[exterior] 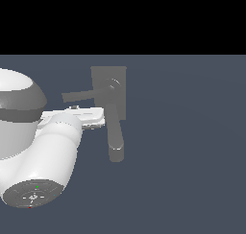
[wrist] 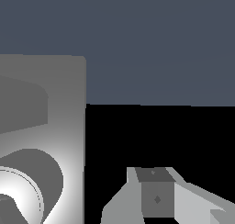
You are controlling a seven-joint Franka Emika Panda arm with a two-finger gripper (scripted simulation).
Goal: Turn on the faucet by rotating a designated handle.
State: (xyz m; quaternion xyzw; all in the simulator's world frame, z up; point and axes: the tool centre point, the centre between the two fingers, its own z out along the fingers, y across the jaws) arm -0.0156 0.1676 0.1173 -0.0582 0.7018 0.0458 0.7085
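A: What is the faucet (exterior: 109, 91) made of, by the look of it?

B: Matte grey throughout. A flat rectangular backplate sits a little above the middle of the exterior view, with a round, shinier hub (exterior: 113, 85) on it. A thick rounded spout (exterior: 115, 141) hangs down from the hub to a blunt end. The handle (exterior: 82, 95) is a thin flat bar, squared at its tip, reaching from the hub toward the exterior view's left, slightly downward.

A: And the surroundings?

B: A plain slate-blue surface (exterior: 192, 156) fills the lower part of the frame, smooth and unmarked; above it is a black band.

A: The arm?

B: Glossy white, bulky rounded links fill the lower left of the exterior view, one end cap facing the camera. The flat white hand of the gripper (exterior: 93, 118) lies level, just below the handle and beside the spout.

A: Fingers wide or narrow?

B: I cannot tell. The wrist view shows one grey finger (wrist: 156, 195) and the backplate close up, not the gap.
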